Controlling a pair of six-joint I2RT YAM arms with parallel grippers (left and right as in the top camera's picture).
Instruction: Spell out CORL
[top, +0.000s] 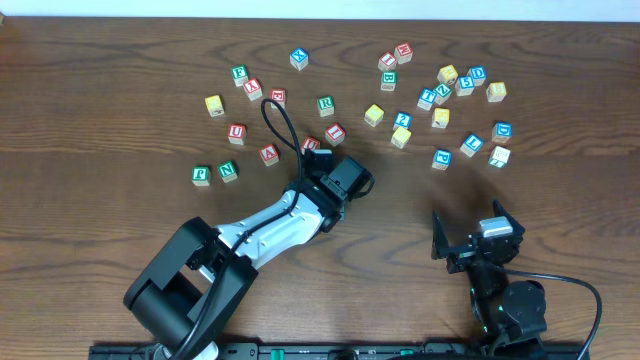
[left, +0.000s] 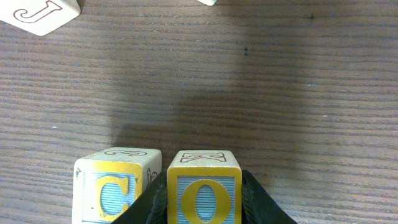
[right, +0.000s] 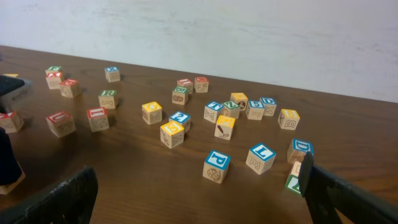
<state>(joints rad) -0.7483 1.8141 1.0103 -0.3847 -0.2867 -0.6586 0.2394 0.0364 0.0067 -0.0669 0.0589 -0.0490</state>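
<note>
**Between the left fingers: O placed by C, R and L not yet fetched**

Between the jaws of the left gripper (left: 203, 208) the O cube (left: 203, 190) is held, yellow face toward the wrist camera. The jaws are closed to cube width, with one dark finger against each side. At its 9 o'clock the C cube (left: 115, 186) is seen upright and just beside it. A thin gap shows, so contact cannot be confirmed. Whether the O is seated on the table (top: 100, 210) or a little above it cannot be told, as both cube bases are cut off by the frame edge. A J cube (left: 40, 15) lies well apart at 11 o'clock.

Judged progress: two letters of four are lined up in order, with release of the O pending.

Overhead, a green-faced cube taken for the R cube (top: 326, 104) is noted near the left gripper at its 12 o'clock, though the letter is too small to be read with certainty. The blue-faced L cube (right: 262, 155) is placed at about 3 o'clock, well apart, among the other letter cubes (top: 447, 74). Neither has been brought to the row.

The right gripper (right: 198, 180) is held fully spread at the table's 5 o'clock, with nothing between its fingers.
</note>
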